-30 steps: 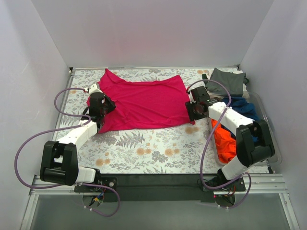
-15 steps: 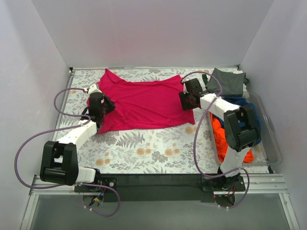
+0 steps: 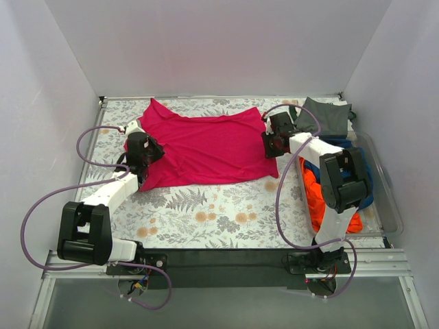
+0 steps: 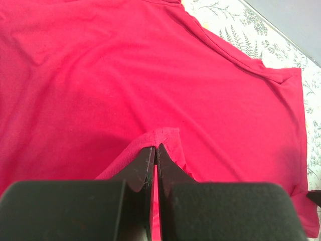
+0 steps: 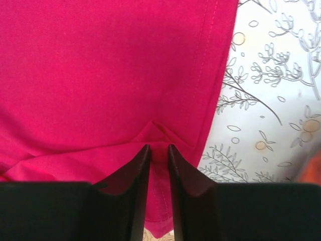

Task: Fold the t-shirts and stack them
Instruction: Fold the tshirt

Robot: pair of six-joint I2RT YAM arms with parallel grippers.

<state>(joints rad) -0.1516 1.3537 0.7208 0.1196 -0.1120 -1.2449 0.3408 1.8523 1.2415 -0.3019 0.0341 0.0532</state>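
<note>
A magenta-pink t-shirt [image 3: 206, 147] lies spread across the back half of the floral tablecloth [image 3: 206, 205]. My left gripper [image 3: 143, 152] sits at the shirt's left edge, shut on a pinched fold of the pink cloth [image 4: 165, 134]. At the shirt's right hem my right gripper [image 3: 269, 145] has its jaws drawn close on a puckered ridge of the same shirt [image 5: 160, 131]. A dark grey-green t-shirt [image 3: 326, 116] lies at the back right. A navy t-shirt [image 3: 357, 152] and an orange t-shirt [image 3: 315, 195] are heaped at the right, partly hidden by the right arm.
A clear plastic bin [image 3: 391, 199] holds the navy and orange shirts along the table's right side. White walls close in the left, back and right. Bare tablecloth [image 5: 271, 100] shows just right of the pink hem.
My right gripper moved back and down to the shirt's right hem, and its jaws narrowed onto the cloth. The left gripper and the shirt kept still.
</note>
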